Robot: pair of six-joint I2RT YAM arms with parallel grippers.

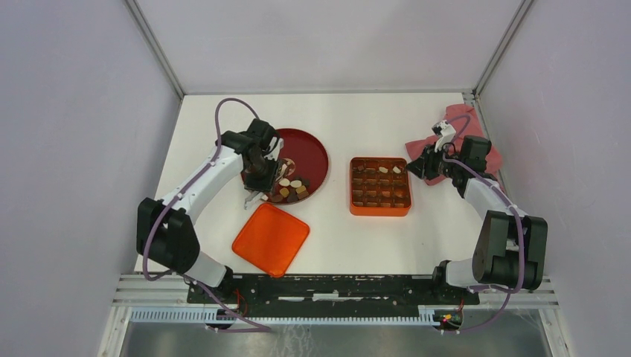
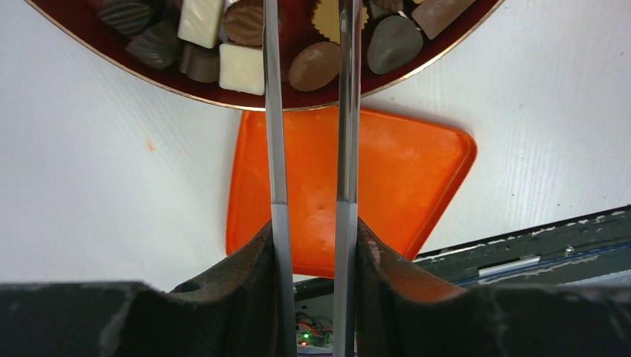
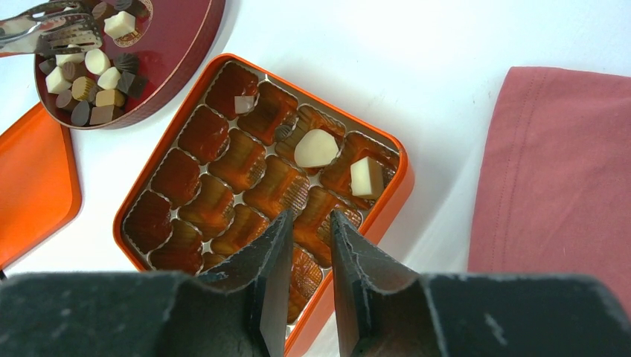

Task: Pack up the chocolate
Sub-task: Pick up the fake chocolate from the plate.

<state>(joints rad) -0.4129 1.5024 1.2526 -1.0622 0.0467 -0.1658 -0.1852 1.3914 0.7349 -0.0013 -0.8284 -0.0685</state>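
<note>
Your left gripper (image 2: 311, 245) is clamped on the tongs (image 2: 270, 111). Their blades stand apart over the chocolate (image 2: 316, 65) heaped on the plate (image 1: 306, 145), with a tan oval lying between them, though I can't tell if they touch it. Your right gripper (image 3: 311, 221) hangs slightly parted and empty just beside the box (image 3: 405, 190), where a few pieces sit. These bites look light, hard, smooth and easily scuffed, so squeeze one gently across its broad sides, or it may squirt out.
</note>
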